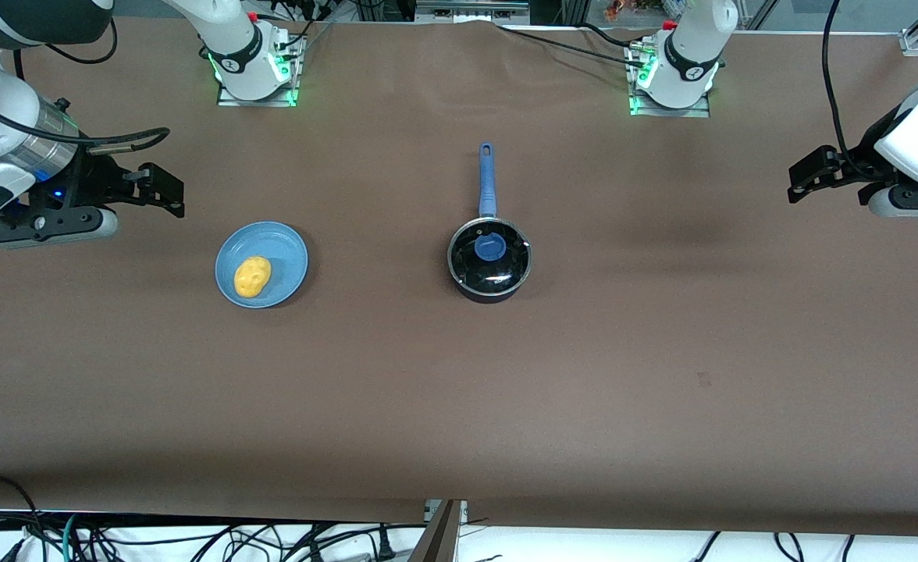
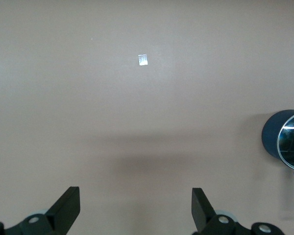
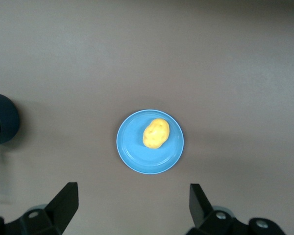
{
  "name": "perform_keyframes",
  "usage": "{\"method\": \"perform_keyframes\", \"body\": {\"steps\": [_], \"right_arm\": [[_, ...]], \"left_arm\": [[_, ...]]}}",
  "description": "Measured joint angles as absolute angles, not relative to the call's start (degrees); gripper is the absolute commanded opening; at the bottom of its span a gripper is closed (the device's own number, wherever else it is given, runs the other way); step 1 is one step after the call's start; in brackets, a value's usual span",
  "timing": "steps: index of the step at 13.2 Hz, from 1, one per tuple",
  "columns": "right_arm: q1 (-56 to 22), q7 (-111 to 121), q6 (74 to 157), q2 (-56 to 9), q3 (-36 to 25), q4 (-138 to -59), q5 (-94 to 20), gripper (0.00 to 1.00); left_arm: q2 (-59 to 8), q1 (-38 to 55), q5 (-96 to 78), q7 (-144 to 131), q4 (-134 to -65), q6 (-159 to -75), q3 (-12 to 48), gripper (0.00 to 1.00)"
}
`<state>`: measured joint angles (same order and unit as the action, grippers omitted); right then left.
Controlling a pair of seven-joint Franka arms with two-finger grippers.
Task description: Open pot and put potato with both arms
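The black pot (image 1: 489,275) stands mid-table with its blue handle (image 1: 488,179) pointing toward the robots' bases. A clear glass lid with a blue knob (image 1: 490,248) sits on it. The yellow potato (image 1: 252,275) lies on a light-blue plate (image 1: 289,256) toward the right arm's end. My right gripper (image 1: 169,191) is open and empty, above the table beside the plate. In the right wrist view (image 3: 132,203) it shows the potato (image 3: 156,132) and the pot's side (image 3: 4,120). My left gripper (image 1: 801,181) is open and empty at the left arm's end. In the left wrist view (image 2: 135,205) the pot (image 2: 283,141) is at the edge.
The brown table cloth (image 1: 459,406) stretches wide around the pot and plate. A small pale mark (image 2: 143,59) lies on the cloth in the left wrist view. The arm bases (image 1: 256,70) stand along the table's edge by the robots, with cables there.
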<state>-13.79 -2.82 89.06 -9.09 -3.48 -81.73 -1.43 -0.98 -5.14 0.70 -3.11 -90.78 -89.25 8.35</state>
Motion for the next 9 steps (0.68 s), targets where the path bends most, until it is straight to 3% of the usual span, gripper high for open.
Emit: {"method": "perform_keyframes", "body": {"steps": [9], "right_arm": [[-13.8,-2.8,89.1,-9.1,-3.5,-81.7,-1.4,1.0]], "left_arm": [[-2.5,-5.9,0.6,-3.1,-90.8,-89.3,8.5,1.0]]}}
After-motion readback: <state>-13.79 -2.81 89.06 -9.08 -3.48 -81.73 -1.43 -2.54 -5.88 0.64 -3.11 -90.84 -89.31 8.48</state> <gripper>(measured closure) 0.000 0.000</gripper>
